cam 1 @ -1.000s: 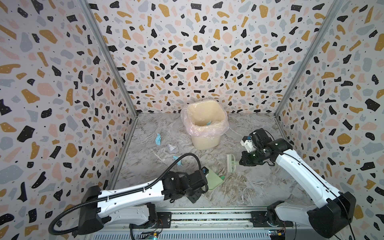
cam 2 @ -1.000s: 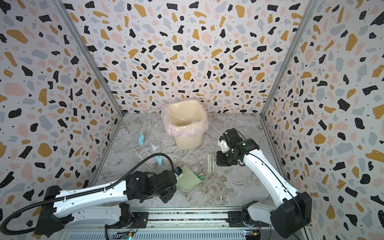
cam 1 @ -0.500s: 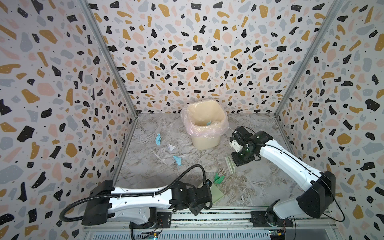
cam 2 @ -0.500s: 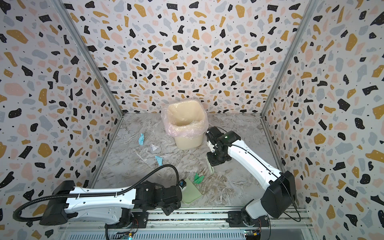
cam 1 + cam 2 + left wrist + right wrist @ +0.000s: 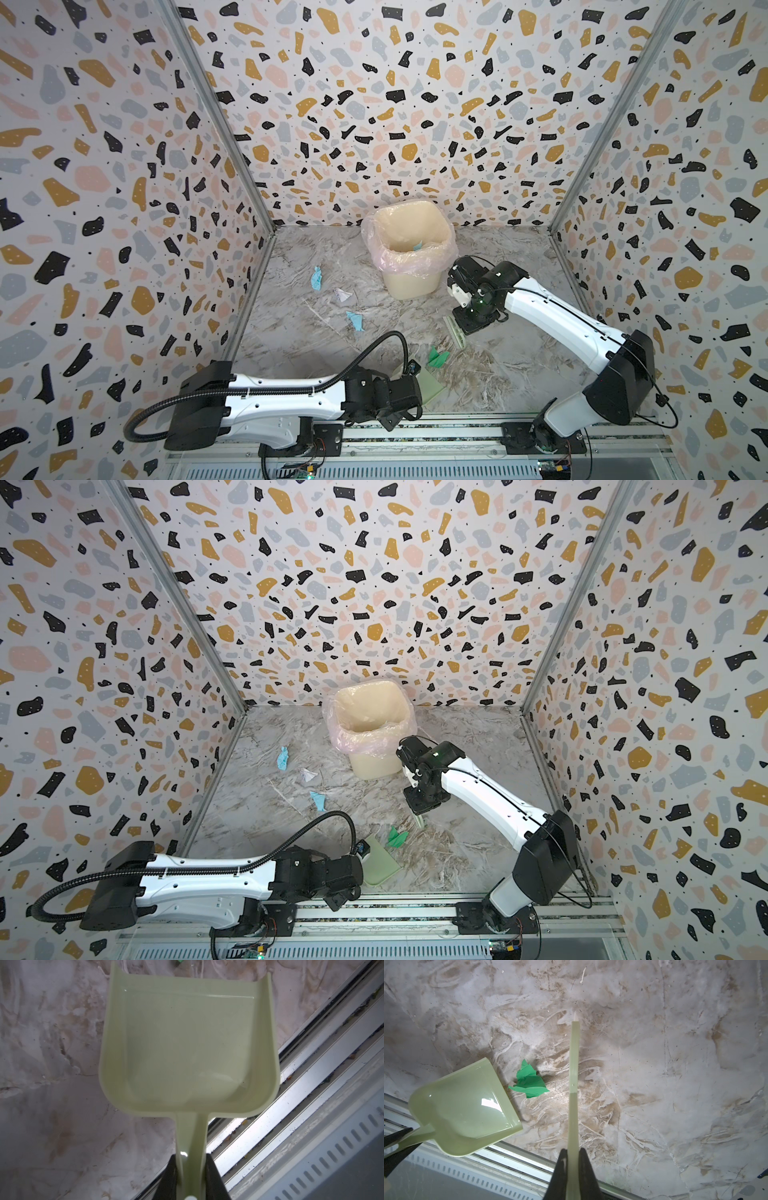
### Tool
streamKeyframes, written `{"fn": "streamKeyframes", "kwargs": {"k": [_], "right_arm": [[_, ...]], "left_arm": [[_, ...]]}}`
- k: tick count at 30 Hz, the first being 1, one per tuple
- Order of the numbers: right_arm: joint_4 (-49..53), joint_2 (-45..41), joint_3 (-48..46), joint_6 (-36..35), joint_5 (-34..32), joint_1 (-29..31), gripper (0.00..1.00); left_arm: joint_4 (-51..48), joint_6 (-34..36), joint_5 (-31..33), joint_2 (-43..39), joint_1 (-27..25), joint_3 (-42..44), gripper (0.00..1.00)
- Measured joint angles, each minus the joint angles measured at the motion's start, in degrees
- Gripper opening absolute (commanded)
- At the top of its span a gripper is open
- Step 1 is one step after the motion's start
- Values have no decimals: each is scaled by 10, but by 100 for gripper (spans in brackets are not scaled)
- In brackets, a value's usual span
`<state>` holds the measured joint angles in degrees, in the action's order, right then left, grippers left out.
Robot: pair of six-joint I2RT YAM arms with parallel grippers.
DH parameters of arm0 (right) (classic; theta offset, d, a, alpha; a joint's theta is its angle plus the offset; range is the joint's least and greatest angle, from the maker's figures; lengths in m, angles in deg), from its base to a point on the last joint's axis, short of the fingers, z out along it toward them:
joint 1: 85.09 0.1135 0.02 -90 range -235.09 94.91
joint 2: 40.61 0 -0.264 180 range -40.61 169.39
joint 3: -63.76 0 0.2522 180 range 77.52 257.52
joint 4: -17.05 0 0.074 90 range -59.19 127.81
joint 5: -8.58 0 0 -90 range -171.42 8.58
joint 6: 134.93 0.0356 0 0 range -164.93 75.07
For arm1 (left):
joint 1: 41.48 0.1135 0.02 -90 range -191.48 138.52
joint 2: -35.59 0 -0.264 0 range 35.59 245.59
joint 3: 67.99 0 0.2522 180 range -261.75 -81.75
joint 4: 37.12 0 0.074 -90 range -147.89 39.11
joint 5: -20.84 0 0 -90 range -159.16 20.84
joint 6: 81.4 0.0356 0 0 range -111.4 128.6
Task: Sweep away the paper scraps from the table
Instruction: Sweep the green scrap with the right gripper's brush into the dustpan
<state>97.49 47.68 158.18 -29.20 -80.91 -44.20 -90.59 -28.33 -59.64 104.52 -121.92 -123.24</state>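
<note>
**A:** What is each arm holding?

**B:** The left fingers (image 5: 171, 1178) are clamped narrow on the handle of the dustpan (image 5: 187, 1043). Its mouth sits low over the surface (image 5: 519, 365), close to the front rail. The right fingers (image 5: 563, 1169) are pinched tight on the handle of the brush (image 5: 574, 1084).

**A:** And the paper?

**B:** A green scrap (image 5: 530, 1082) lies between the two tools. It is just beside the pan's lip, near the middle of it, with the brush on its other side. The light blue scraps (image 5: 316, 277) and a white scrap (image 5: 343, 294) lie well apart from it, out toward the left wall, beside the bin (image 5: 409, 286).

**A:** So the green one goes first?

**B:** I'd say so. The brush should land behind it and make one short, low stroke straight at the pan's mouth. From here I can't tell whether the lip lies flush. It ought to press flat, or the paper will slide underneath.

**A:** Any risk?

**B:** Crumpled paper is light, so a quick flick could send it past the corner of the lip. A slow stroke is safer, with the pan kept in line so the scrap meets the middle of the lip.
</note>
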Motion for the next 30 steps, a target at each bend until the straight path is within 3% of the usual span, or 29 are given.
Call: {"fn": "streamKeyframes", "kwargs": {"k": [30], "right_arm": [[11, 32, 25, 2, 24, 75, 0]], "left_arm": [[34, -2, 21, 11, 0, 36, 0]]}}
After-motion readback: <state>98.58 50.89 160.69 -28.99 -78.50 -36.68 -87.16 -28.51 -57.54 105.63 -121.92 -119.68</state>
